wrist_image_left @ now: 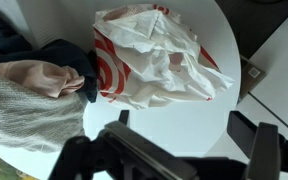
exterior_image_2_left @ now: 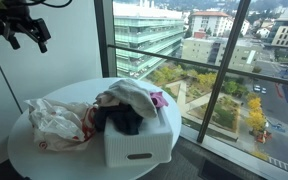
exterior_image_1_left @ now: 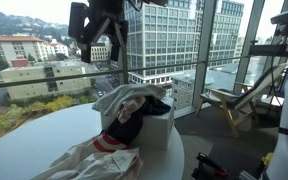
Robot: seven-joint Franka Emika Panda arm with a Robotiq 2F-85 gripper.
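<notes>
A robot arm's tool (exterior_image_2_left: 19,28) hangs high over a round white counter (exterior_image_2_left: 24,150) beside a floor-to-ceiling window (exterior_image_2_left: 214,60), its jaws spread wide and holding nothing. The wrist view looks straight down past the tool (wrist_image_left: 189,135) at a crumpled white bag (wrist_image_left: 154,55) with red markings, the thing lying most nearly below it. The bag (exterior_image_2_left: 56,120) lies flat on the counter, pressed against the side of a white basket (exterior_image_2_left: 136,145).

Clothes (exterior_image_2_left: 124,105) are heaped on the upturned basket's bottom and hang over its side. In the wrist view, a grey knit (wrist_image_left: 19,110), a pink piece (wrist_image_left: 39,75) and a dark blue garment (wrist_image_left: 69,55) overlap at the bag's edge.

As far as the pictures show, the handling looks barely started. The tool is well clear of everything, nothing is lifted, and the bag shows no grip on it. Reaching down and taking hold are not yet done.

By count there is one tool, one counter, one basket and one bag. At least four garments can be told apart, counting a magenta scrap (exterior_image_2_left: 159,100) at the basket's far side. How many more lie buried cannot be told.
</notes>
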